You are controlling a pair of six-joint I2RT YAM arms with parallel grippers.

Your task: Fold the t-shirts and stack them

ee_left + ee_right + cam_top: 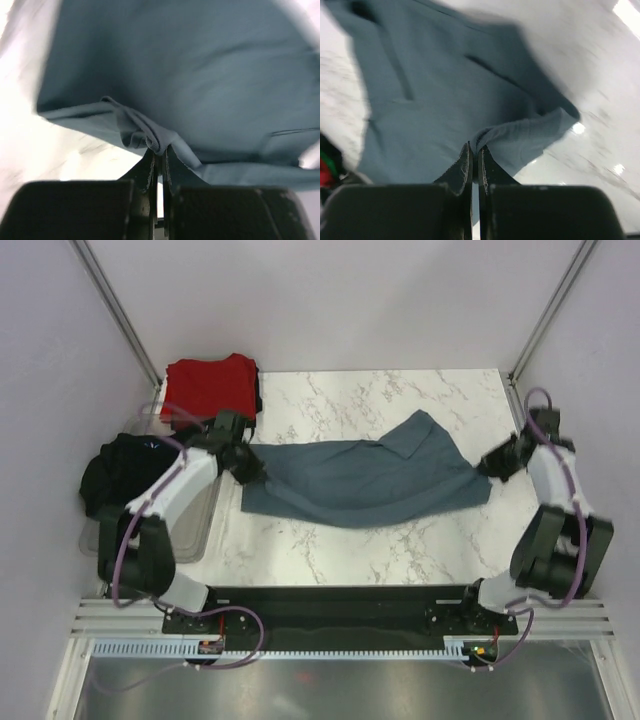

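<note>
Overhead, a white marble-patterned surface (400, 400) sits boxed in by pale lilac walls (330, 300) with slanting metal posts (120, 310). A slate blue-grey cloth t-shirt (360, 480) lies stretched across its middle, the left jaws clenched on a bunched fold at one end and the right jaws pinching the other. A bright red t-shirt (208, 385) rests at the far left corner. A black t-shirt (120, 470) is heaped on a clear grey plastic tray (195, 530).
</note>
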